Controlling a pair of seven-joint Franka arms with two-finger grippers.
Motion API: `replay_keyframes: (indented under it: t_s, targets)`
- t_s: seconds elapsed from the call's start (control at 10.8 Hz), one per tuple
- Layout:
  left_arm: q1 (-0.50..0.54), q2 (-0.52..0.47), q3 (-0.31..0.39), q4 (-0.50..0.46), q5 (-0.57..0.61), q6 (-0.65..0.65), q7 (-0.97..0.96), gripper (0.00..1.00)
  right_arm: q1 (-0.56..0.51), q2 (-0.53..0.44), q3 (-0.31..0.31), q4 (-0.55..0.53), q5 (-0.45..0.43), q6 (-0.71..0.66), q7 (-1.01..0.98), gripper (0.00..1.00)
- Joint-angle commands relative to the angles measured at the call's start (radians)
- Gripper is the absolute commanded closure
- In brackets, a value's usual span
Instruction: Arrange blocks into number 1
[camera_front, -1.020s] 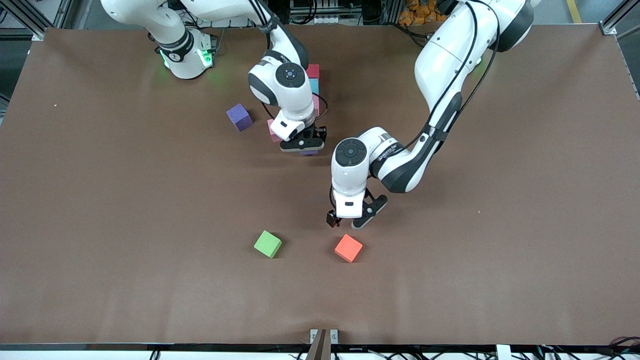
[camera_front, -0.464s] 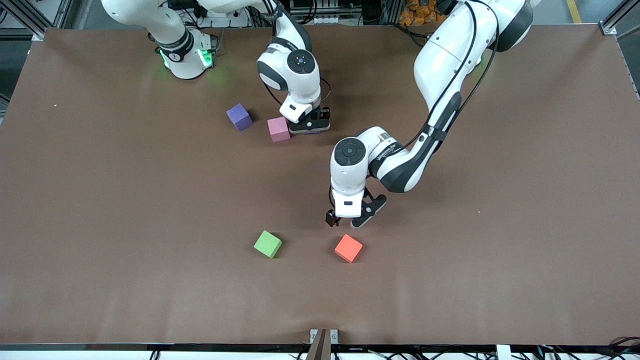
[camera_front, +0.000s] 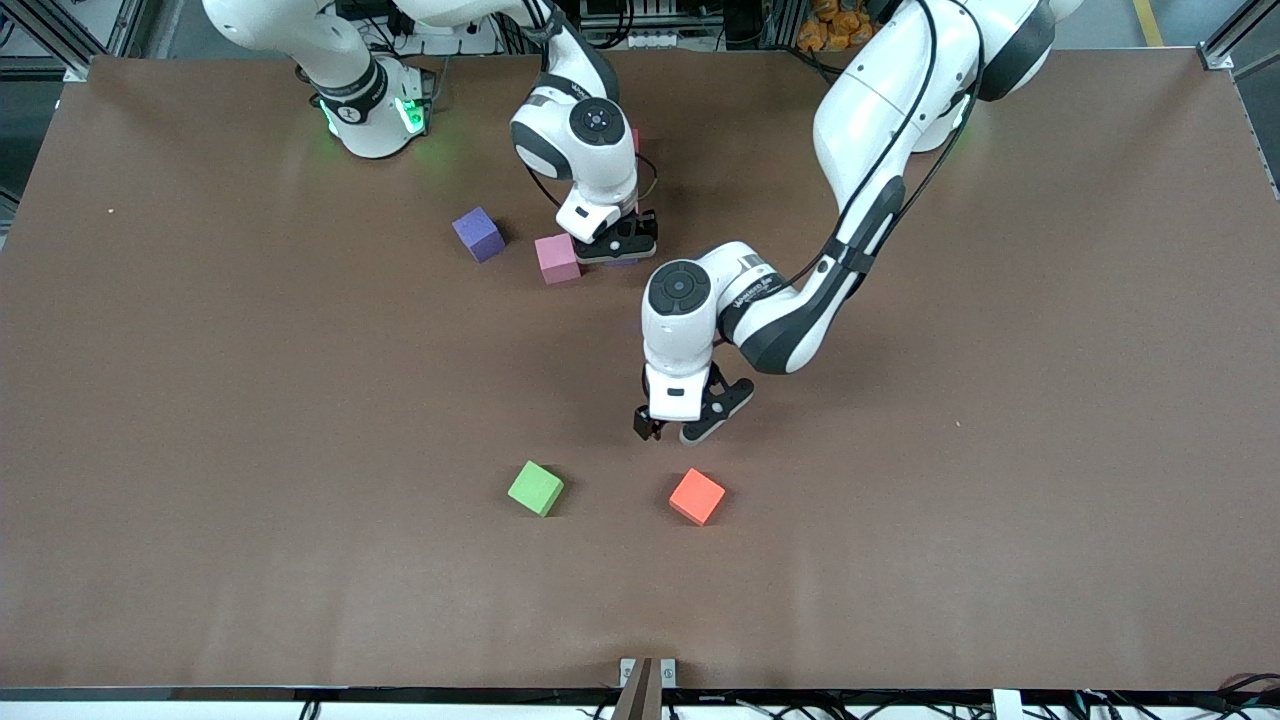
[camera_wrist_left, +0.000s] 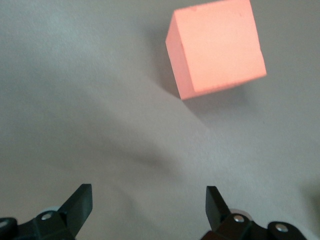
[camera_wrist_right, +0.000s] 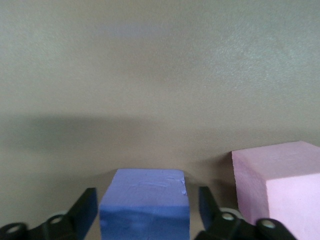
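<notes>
Orange foam cube (camera_front: 697, 496) sat corner-on, at six o'clock from the spread, empty left gripper (camera_front: 681, 429). Right gripper (camera_wrist_right: 145, 212) straddled a purple foam cube (camera_wrist_right: 145, 202), fingers parted.

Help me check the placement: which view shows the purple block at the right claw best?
The right wrist view: the purple block fills the gap between the right claw's open fingers, beside a pink block. In the front view the claw covers nearly all of it. The left wrist view shows none of it.
</notes>
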Motion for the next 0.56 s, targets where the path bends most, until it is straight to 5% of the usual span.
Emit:
replay_keyframes:
  t_s: [0.0, 0.46]
  targets:
    - [-0.028, -0.004, -0.002, 0.009, 0.01, -0.015, -0.024, 0.0, -0.032, -0.124, 0.0, -0.039, 0.018, -0.061, 0.014, 0.0]
    - [-0.095, -0.01, -0.003, 0.009, -0.001, -0.044, -0.019, 0.0, -0.179, -0.366, 0.0, -0.163, 0.016, -0.201, -0.188, 0.0]
